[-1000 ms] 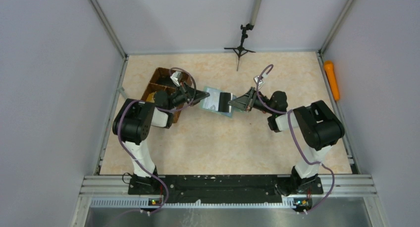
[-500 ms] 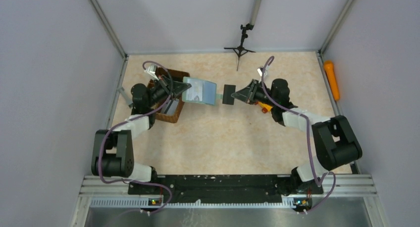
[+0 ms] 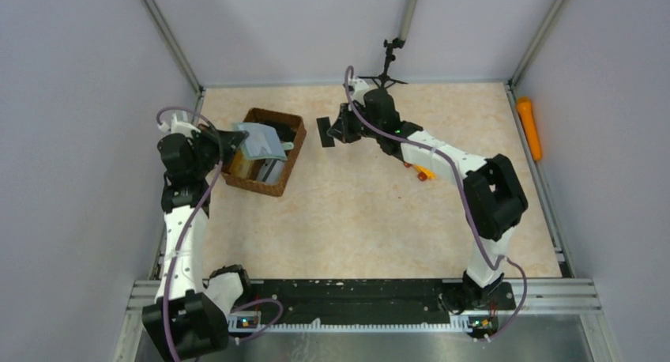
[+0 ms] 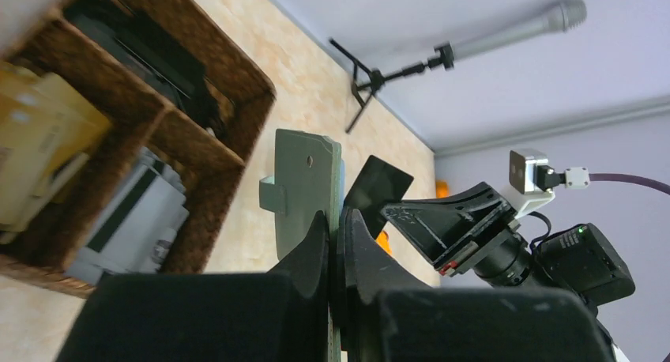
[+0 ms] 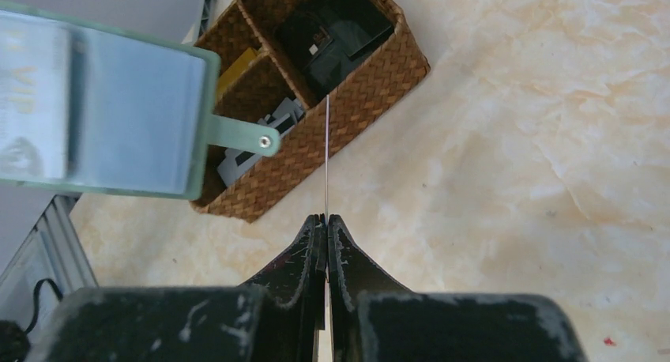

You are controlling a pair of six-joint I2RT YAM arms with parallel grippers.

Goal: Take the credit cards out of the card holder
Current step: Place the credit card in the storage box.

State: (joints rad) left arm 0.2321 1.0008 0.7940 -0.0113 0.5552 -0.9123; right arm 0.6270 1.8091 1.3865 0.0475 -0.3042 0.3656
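My left gripper (image 3: 235,139) is shut on the grey-green card holder (image 3: 258,141) and holds it in the air over the brown wicker tray (image 3: 289,158). In the left wrist view the holder (image 4: 307,180) stands edge-on between my fingers. In the right wrist view the holder (image 5: 118,109) hangs open, blue-grey inside, with a pale card (image 5: 31,101) in a pocket. My right gripper (image 3: 336,130) is shut on a dark credit card (image 3: 323,131), clear of the holder. That card shows edge-on as a thin line (image 5: 326,156) in the right wrist view and as a black face in the left wrist view (image 4: 378,190).
The wicker tray (image 5: 359,85) has compartments with black, grey and yellow items. A small orange block (image 3: 420,171) lies on the table under the right arm. A black tripod (image 3: 385,68) stands at the back wall. An orange object (image 3: 528,127) lies by the right wall.
The left gripper has carried the holder left, over the tray. The right gripper has carried the dark card left and toward the back. Holder and card stay apart.
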